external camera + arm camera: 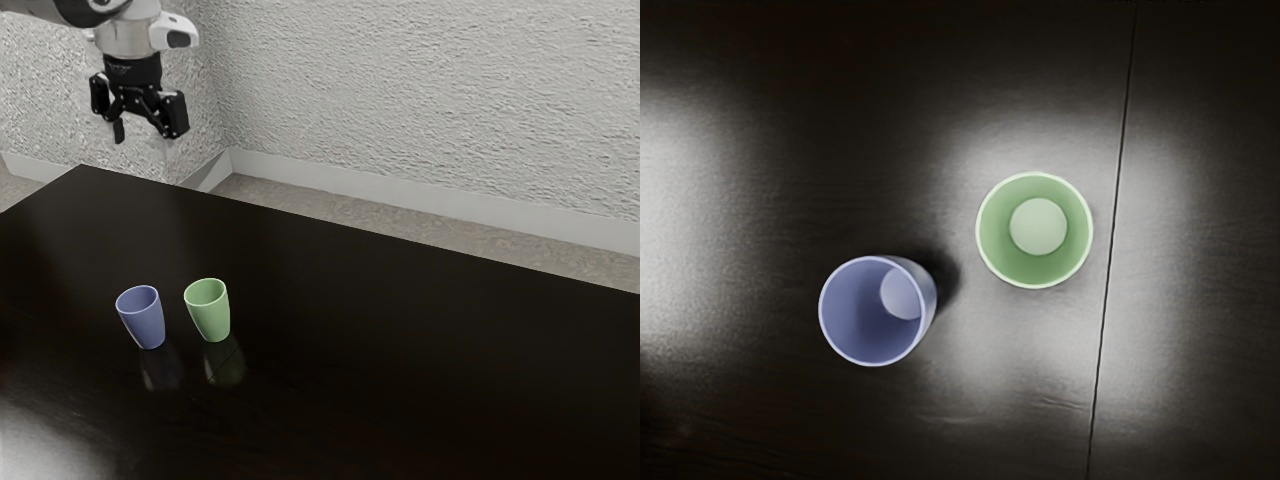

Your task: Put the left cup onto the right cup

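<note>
A Franka arm's black gripper (141, 118) is hovering high above the far corner of a dark table (430, 350), its two fingers standing apart and gripping nothing, with the cup-stacking job apparently not yet begun. Below, a blue cup (140, 316) and a green cup (207, 309) are standing upright, mouths open to the ceiling. They are just beside each other without touching, the blue one at the exterior view's left. The wrist view is looking straight down into both, with a thin seam (1118, 200) in the tabletop running past the green cup on its side away from the blue. The step in hand looks like the approach to the blue cup, taken here as the left one. Doing it well probably means centring the open fingers over that cup before descending and turning the hand so neither finger is dropping into the narrow gap beside the green cup. It also means closing gently on the tapered wall, since a nudge could be tipping either cup.
</note>
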